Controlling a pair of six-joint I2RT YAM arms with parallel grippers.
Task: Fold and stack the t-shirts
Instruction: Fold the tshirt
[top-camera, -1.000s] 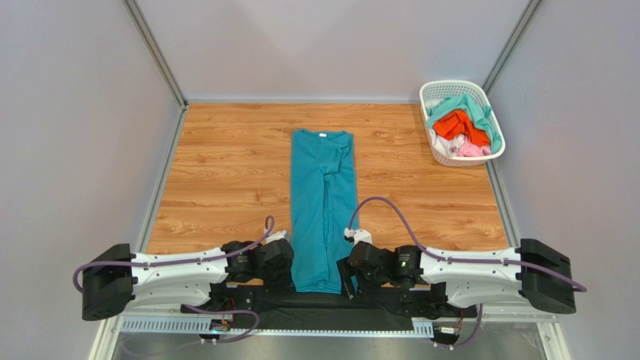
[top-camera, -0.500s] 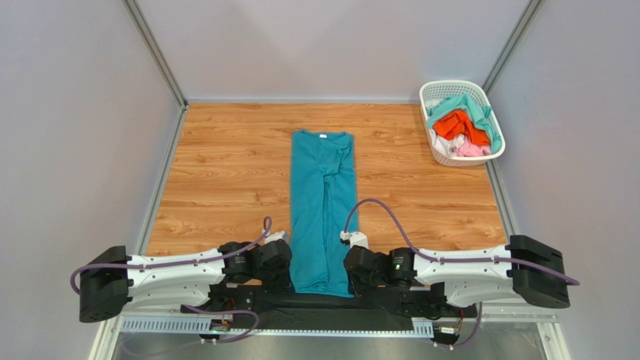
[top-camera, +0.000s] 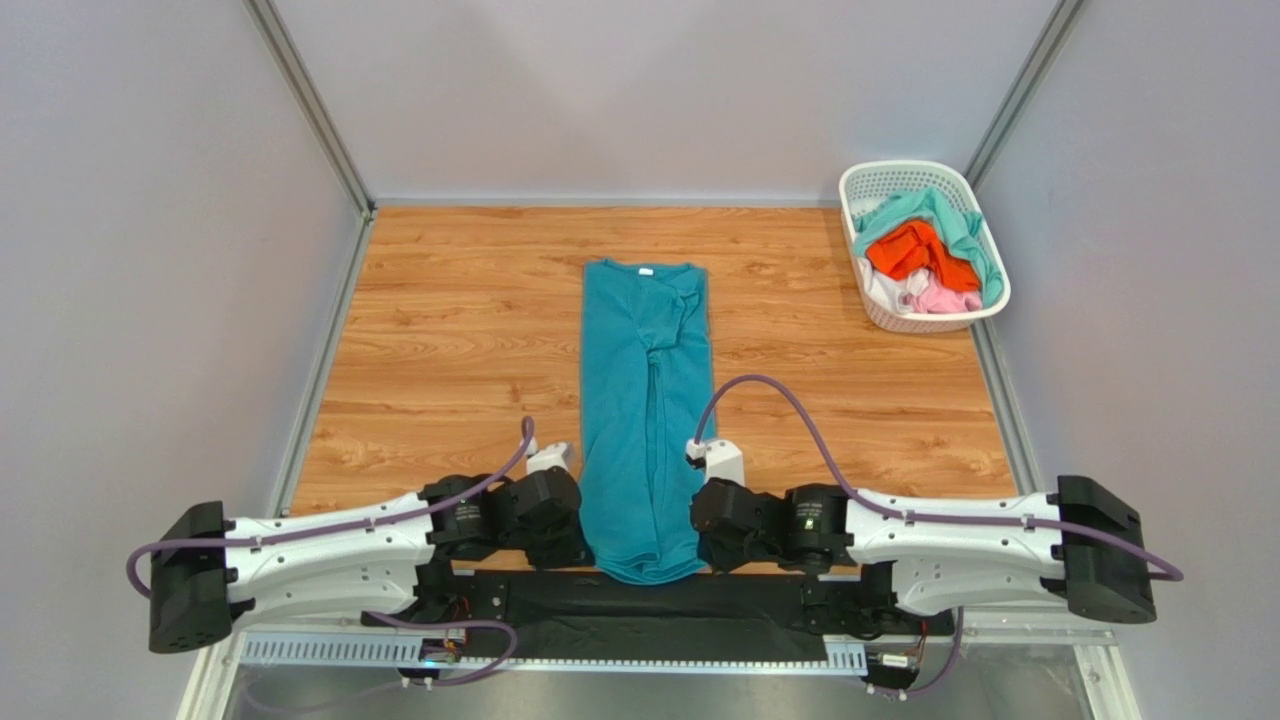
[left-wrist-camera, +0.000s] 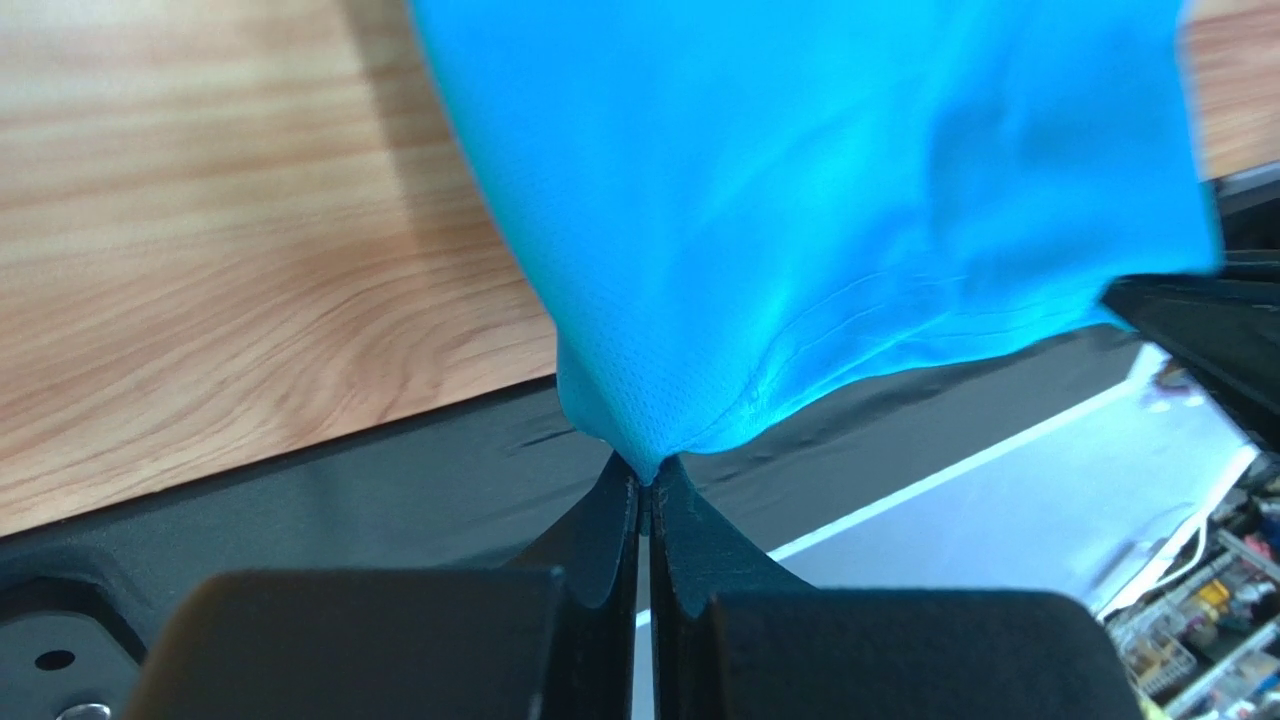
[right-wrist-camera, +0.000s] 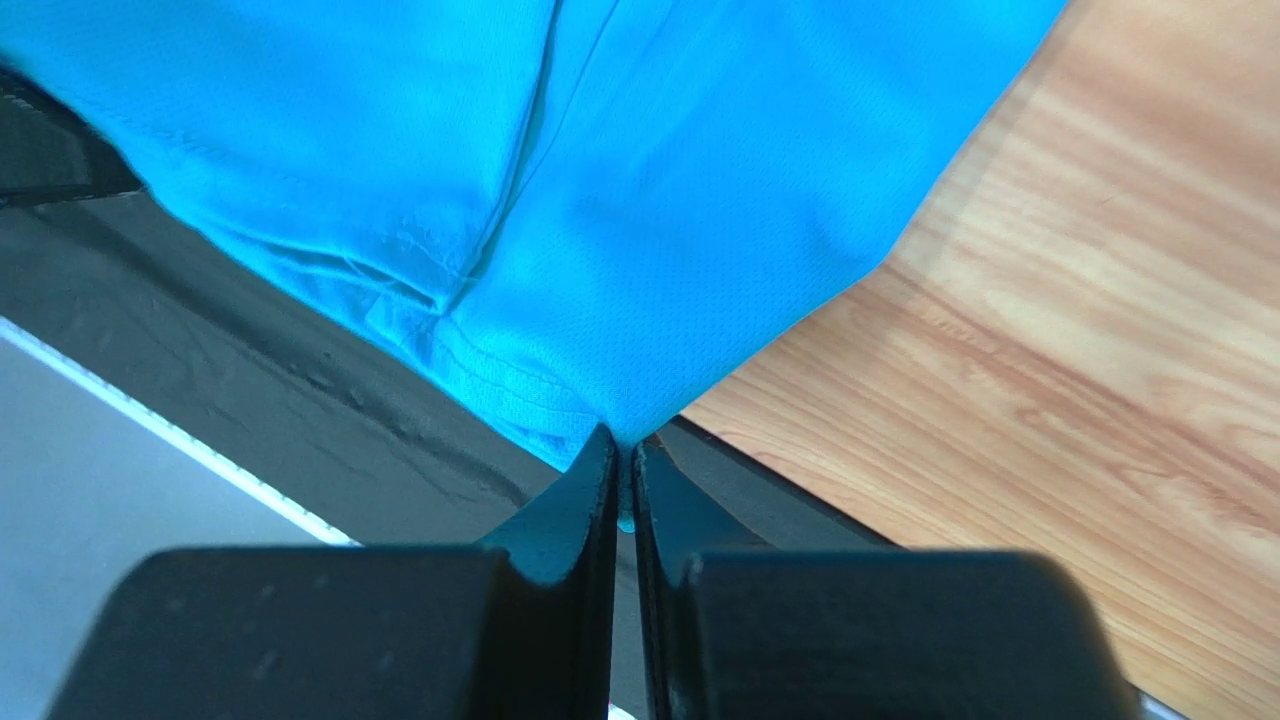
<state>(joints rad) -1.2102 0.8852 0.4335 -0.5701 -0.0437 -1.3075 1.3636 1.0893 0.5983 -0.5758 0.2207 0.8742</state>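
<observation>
A teal-blue t-shirt (top-camera: 643, 405) lies folded into a long narrow strip down the middle of the wooden table, its white neck label at the far end. My left gripper (top-camera: 589, 549) is shut on the strip's near left hem corner (left-wrist-camera: 649, 450), lifted off the table. My right gripper (top-camera: 697, 546) is shut on the near right hem corner (right-wrist-camera: 616, 428). Between the two, the hem (top-camera: 646, 567) hangs slightly bunched over the black front strip. More t-shirts, orange (top-camera: 911, 249), mint-green and pale pink, sit crumpled in the basket.
A white lattice basket (top-camera: 887, 312) stands at the far right corner of the table. Grey walls close in the left, right and back. A black mat (top-camera: 661, 608) and metal rail run along the near edge between the arm bases.
My right gripper has shut on the near right hem corner. Both grippers have moved slightly away from the near edge, raising the hem, which now bunches between them.
</observation>
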